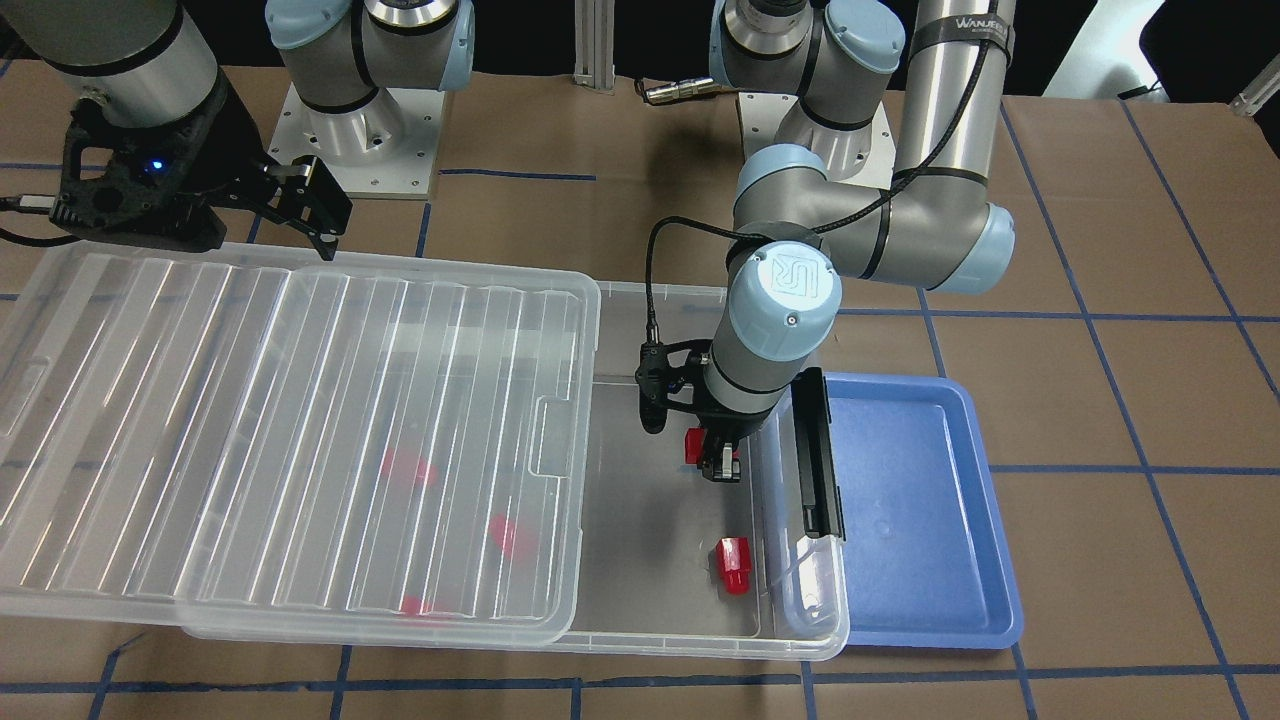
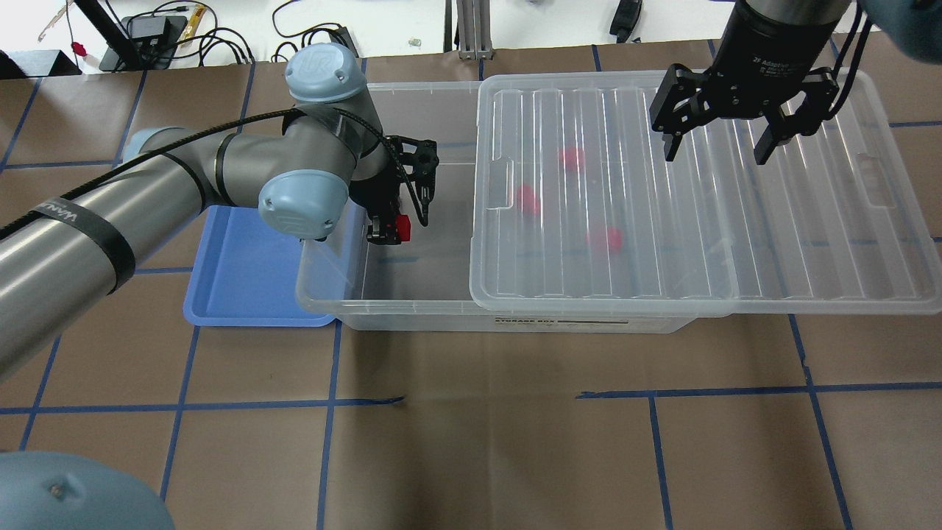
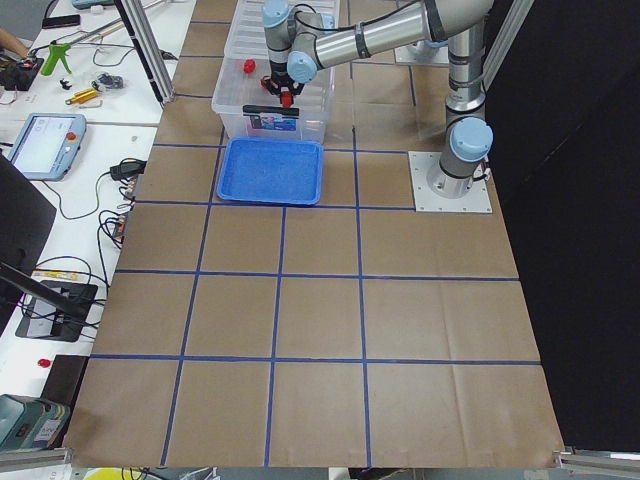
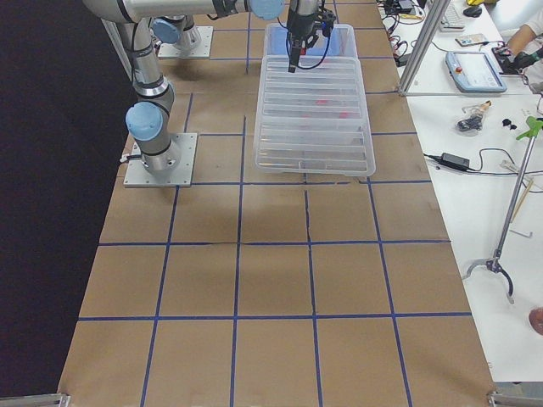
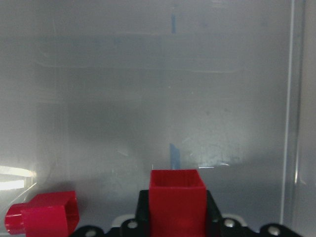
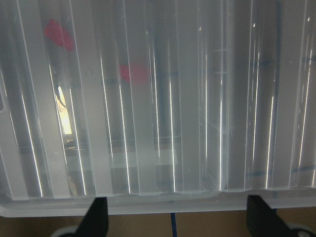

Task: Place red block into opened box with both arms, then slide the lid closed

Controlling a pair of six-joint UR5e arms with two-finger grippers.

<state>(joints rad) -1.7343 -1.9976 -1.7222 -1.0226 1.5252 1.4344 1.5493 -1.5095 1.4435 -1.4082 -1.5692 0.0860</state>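
My left gripper (image 1: 718, 462) is shut on a red block (image 1: 693, 447) and hangs inside the uncovered end of the clear box (image 1: 700, 640). In the left wrist view that red block (image 5: 177, 202) sits between the jaws, above the box floor. Another red block (image 1: 733, 565) lies on the floor near the latch end. The ribbed lid (image 2: 699, 221) covers most of the box and overhangs its far end; three red blocks show blurred beneath it. My right gripper (image 2: 717, 147) hovers open above the lid's far half, its fingers (image 6: 96, 215) at the lid's long edge.
A blue tray (image 1: 920, 500) lies against the box's short end with the black latch bar (image 1: 818, 450). Brown paper with blue tape lines covers the table. Benches with tools and cables flank the table in both side views.
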